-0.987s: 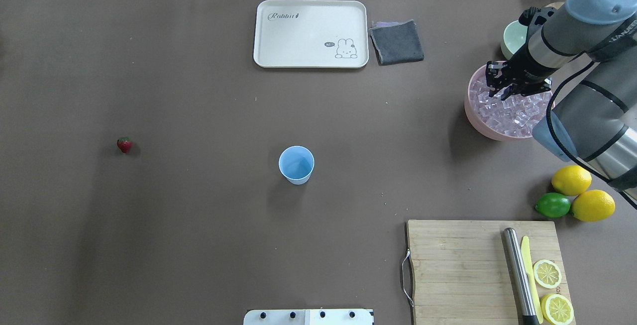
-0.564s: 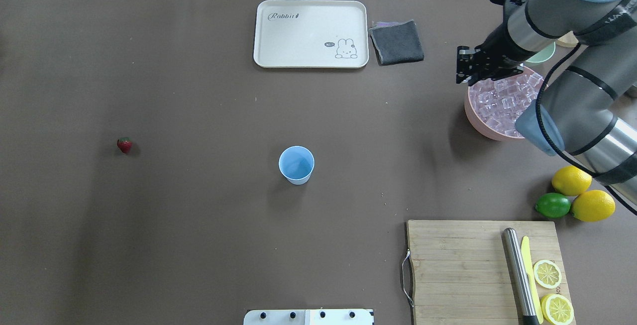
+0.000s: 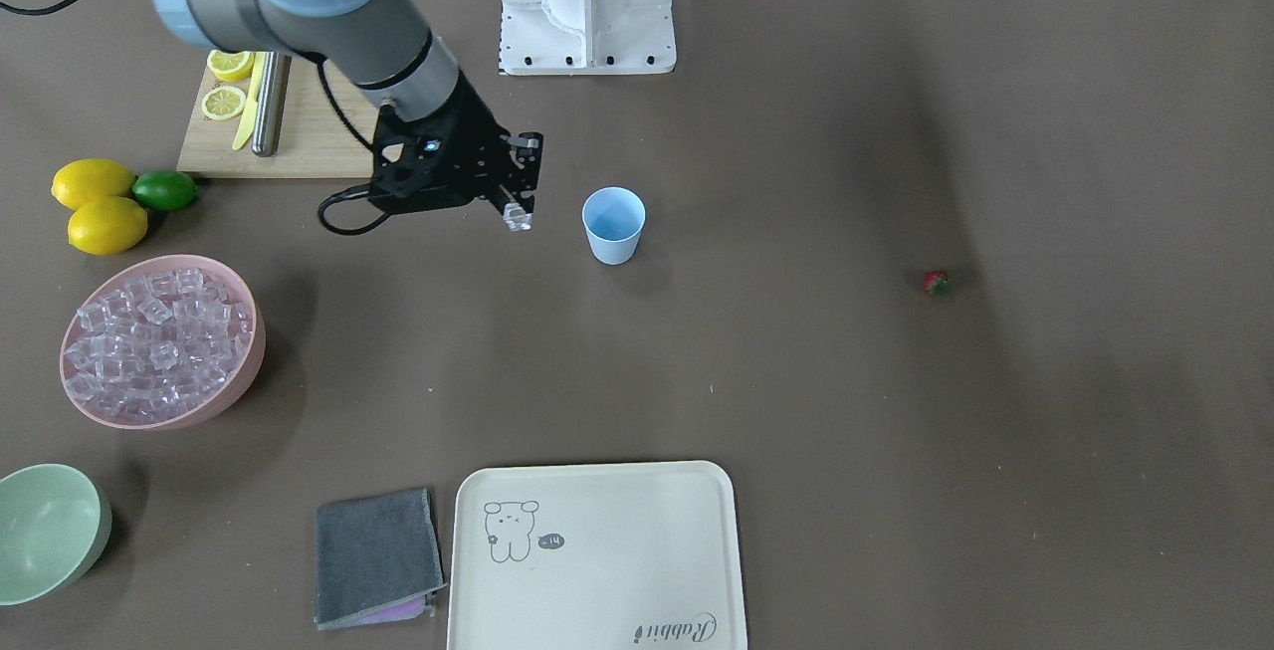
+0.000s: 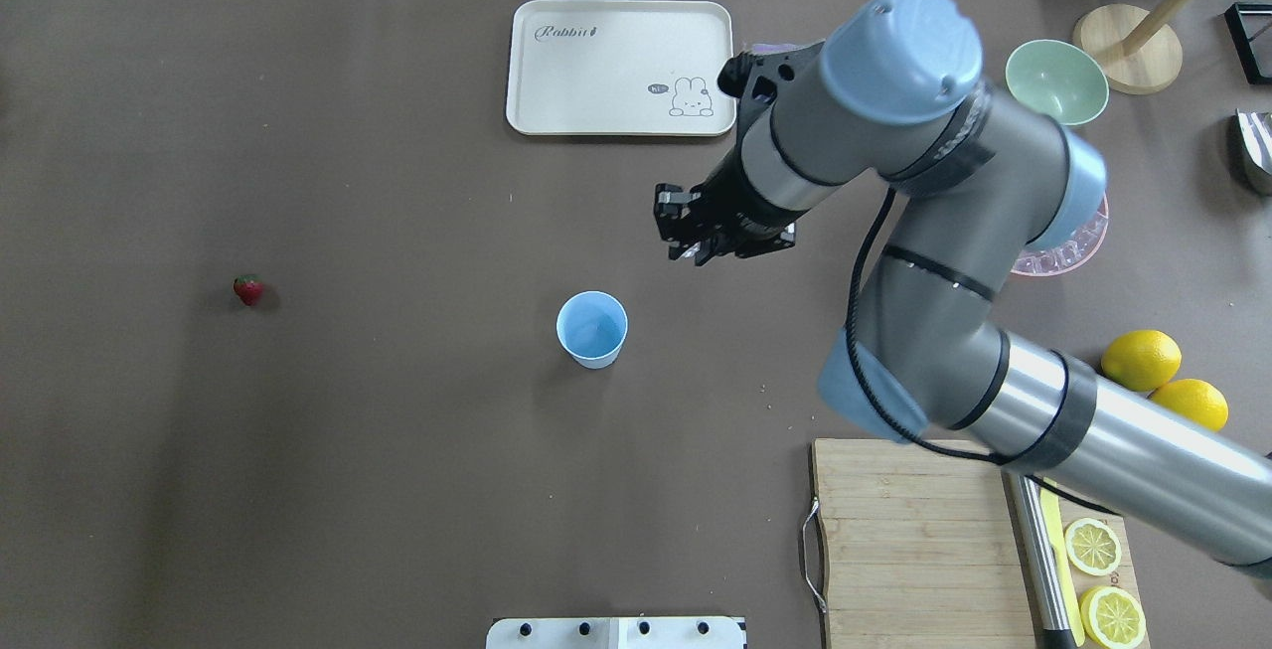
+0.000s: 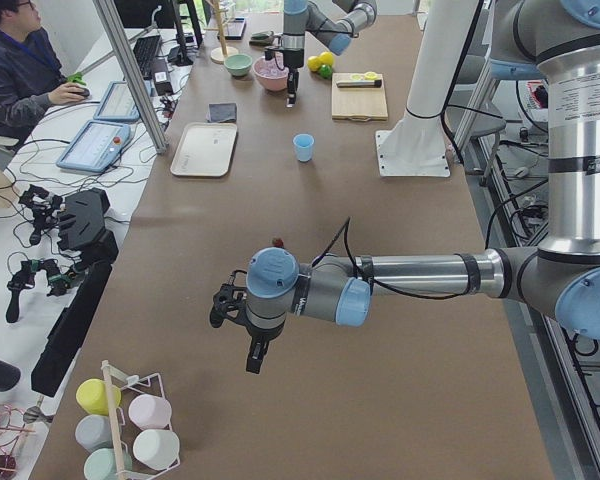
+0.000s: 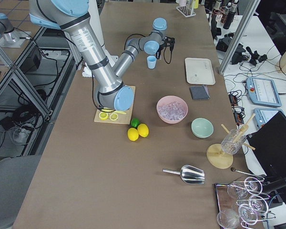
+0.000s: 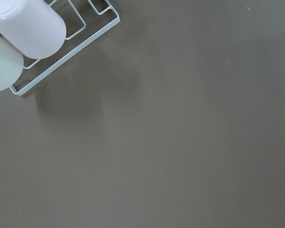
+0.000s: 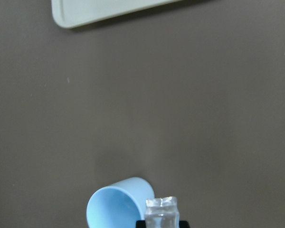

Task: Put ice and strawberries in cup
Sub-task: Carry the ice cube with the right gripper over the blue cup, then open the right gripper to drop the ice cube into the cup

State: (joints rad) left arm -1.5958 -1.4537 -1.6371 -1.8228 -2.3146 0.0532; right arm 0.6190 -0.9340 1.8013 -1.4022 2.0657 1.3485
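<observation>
At the right claw, one ice cube was pinched just short of the cup, which looked empty, so nothing was in yet. Bare bench lay all round the cup, no edge close. The strawberry sat well apart, untouched. Left claw: couldn't tell if spread.

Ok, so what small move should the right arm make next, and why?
Probably shift the right gripper sideways until the ice cube is over the mouth of the cup, then release. The cube is pinched between the fingers, but it hangs beside the cup rather than above it, and the cup looks empty.
</observation>
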